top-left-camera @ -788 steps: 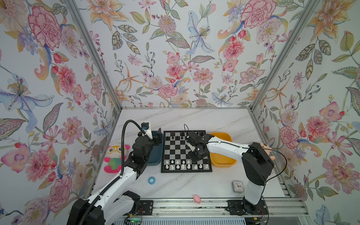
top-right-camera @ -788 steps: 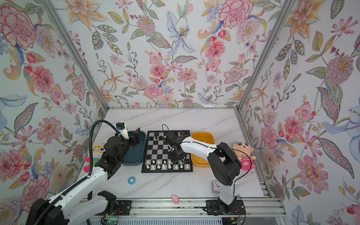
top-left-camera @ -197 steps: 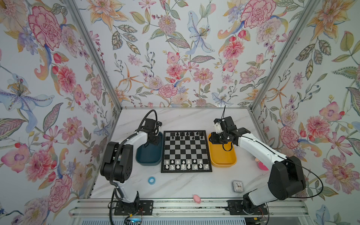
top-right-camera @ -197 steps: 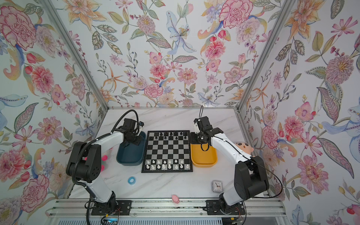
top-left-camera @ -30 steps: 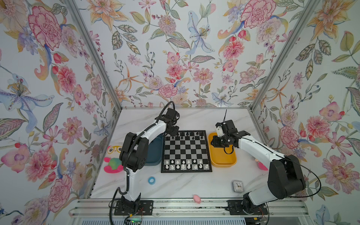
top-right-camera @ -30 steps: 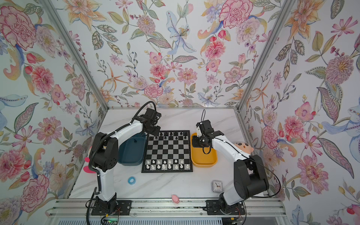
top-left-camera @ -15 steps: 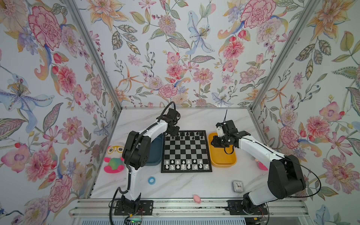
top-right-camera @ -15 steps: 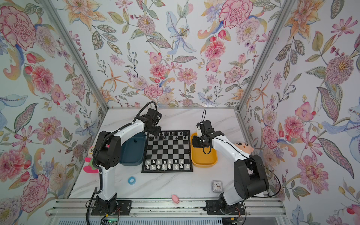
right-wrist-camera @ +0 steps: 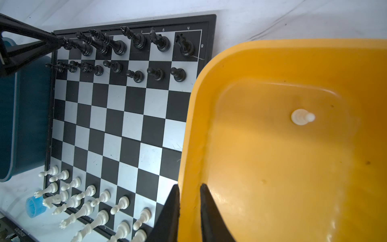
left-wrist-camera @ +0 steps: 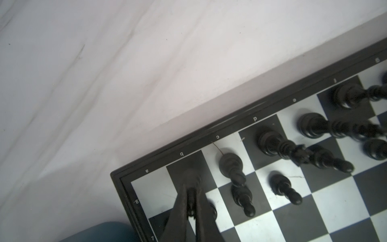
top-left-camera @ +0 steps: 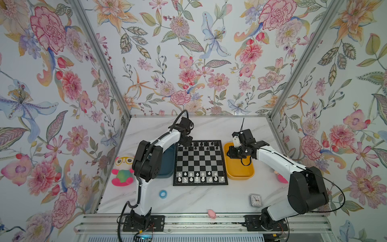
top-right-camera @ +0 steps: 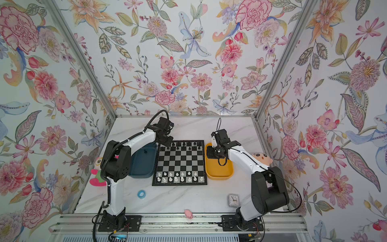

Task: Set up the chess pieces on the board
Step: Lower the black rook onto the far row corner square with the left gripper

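- Both top views: board (top-left-camera: 200, 161) (top-right-camera: 180, 161), flat on the white marble table (top-left-camera: 209, 201), between a teal bin (top-left-camera: 167, 167) and a yellow bin (top-left-camera: 240, 175).
- Black chess pieces (top-left-camera: 206, 144) fill most of the board's two far rows. White chess pieces (top-left-camera: 199, 177) fill most of its two near rows.
- Left gripper (top-left-camera: 187, 143) is at the board's far left corner. Right gripper (top-left-camera: 230, 154) is over the yellow bin's wall on the board side.
- Left wrist view: left gripper (left-wrist-camera: 191, 182), fingers (left-wrist-camera: 180, 209) clenched on a black piece (left-wrist-camera: 191, 202), with its tips over the dark b-file square of the back row.
- Other black chess pieces (left-wrist-camera: 270, 142) stand on the neighbouring squares along the lettered border of the board (left-wrist-camera: 293, 209). A corner of the teal bin (left-wrist-camera: 100, 232) is just beside the board.
- Right wrist view: right gripper (right-wrist-camera: 190, 186), fingers (right-wrist-camera: 207, 209) a little apart. One is outside the yellow bin (right-wrist-camera: 272, 62) and one is inside it. I cannot tell whether they pinch the wall.
- A lone white pawn (right-wrist-camera: 302, 117) lies on the yellow bin's floor, well apart from the fingers.
- Most of the board (right-wrist-camera: 125, 117) shows here, with the left gripper (right-wrist-camera: 56, 40) at the end of the black back row.
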